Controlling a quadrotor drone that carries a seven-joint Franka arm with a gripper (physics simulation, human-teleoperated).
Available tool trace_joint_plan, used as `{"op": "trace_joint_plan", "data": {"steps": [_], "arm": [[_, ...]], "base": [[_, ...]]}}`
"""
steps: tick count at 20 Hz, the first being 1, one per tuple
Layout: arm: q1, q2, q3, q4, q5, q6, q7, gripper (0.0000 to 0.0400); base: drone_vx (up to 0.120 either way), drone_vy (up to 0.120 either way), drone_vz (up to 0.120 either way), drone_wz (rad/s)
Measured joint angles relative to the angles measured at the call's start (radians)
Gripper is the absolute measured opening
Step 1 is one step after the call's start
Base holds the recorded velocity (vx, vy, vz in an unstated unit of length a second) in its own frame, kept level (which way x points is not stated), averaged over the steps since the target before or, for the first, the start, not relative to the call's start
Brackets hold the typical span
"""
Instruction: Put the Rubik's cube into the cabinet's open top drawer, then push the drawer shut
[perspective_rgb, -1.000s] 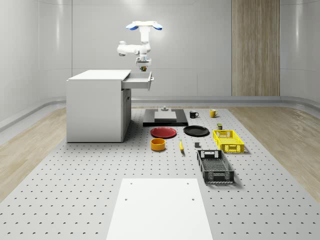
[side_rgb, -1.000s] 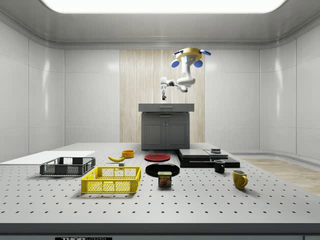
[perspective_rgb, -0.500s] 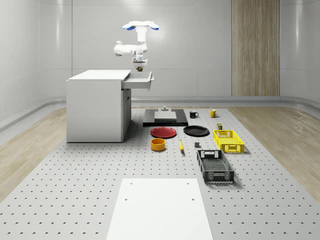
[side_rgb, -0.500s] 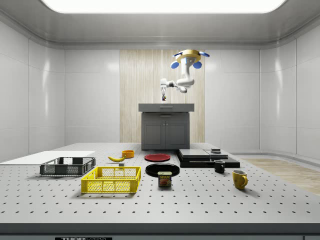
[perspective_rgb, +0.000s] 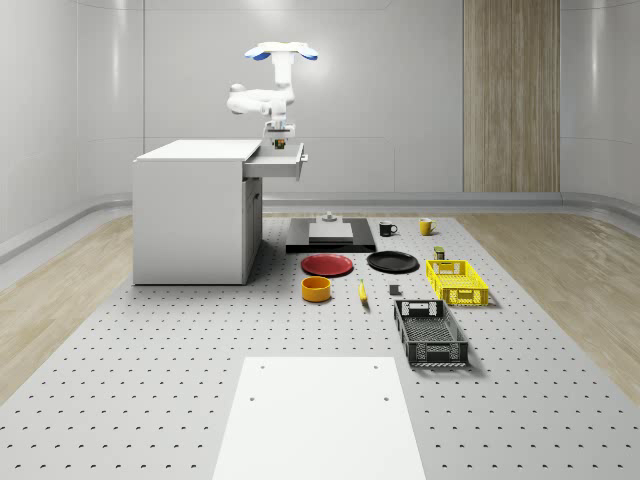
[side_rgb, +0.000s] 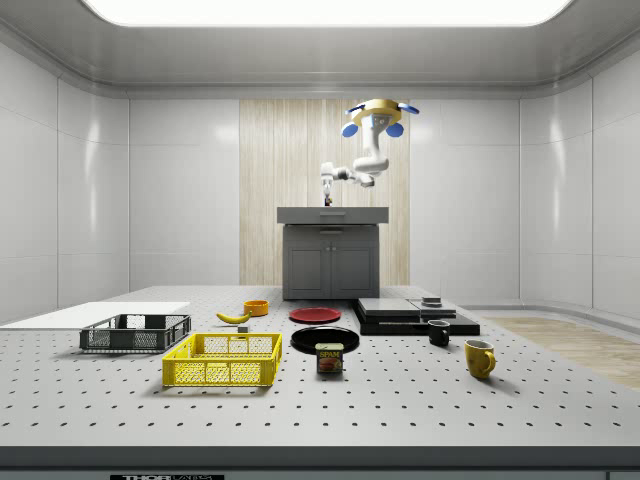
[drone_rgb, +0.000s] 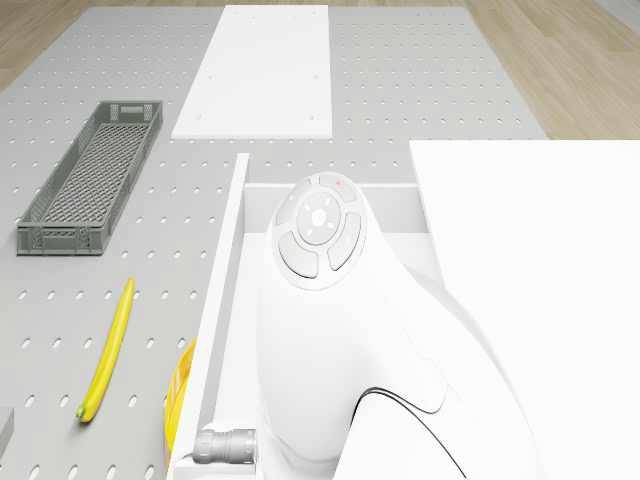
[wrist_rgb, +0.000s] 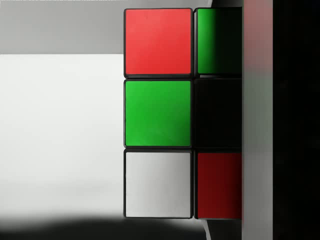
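Observation:
The Rubik's cube (perspective_rgb: 280, 144) hangs just above the cabinet's open top drawer (perspective_rgb: 281, 163), held in my gripper (perspective_rgb: 279, 137), which is shut on it. The drone (perspective_rgb: 283, 52) hovers over the drawer beside the white cabinet (perspective_rgb: 190, 210). In the side view the drone (side_rgb: 375, 112) is above the cabinet (side_rgb: 331, 262) and the gripper (side_rgb: 326, 196) sits low over its top. The wrist view has the cube (wrist_rgb: 158, 112) close up, with red, green and white tiles against a dark finger (wrist_rgb: 257, 120). In the drone view my arm (drone_rgb: 330, 340) covers most of the drawer (drone_rgb: 222, 300).
On the perforated table lie a red plate (perspective_rgb: 328, 264), black plate (perspective_rgb: 392, 262), orange bowl (perspective_rgb: 316, 289), banana (perspective_rgb: 362, 292), yellow crate (perspective_rgb: 457, 281), grey crate (perspective_rgb: 429, 332), two mugs and a white board (perspective_rgb: 318, 415). A black platform (perspective_rgb: 330, 236) stands by the cabinet.
The drone and arm have shifted a little to the whole-scene view's left, and the gripper with the cube has come down closer to the drawer.

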Motion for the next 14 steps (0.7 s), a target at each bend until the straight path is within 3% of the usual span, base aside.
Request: {"op": "trace_joint_plan", "data": {"steps": [14], "arm": [[-0.035,0.024,-0.163,0.051,-0.156,0.046,0.004,0.0325]], "base": [[0.0,0.0,0.0,0.0]]}}
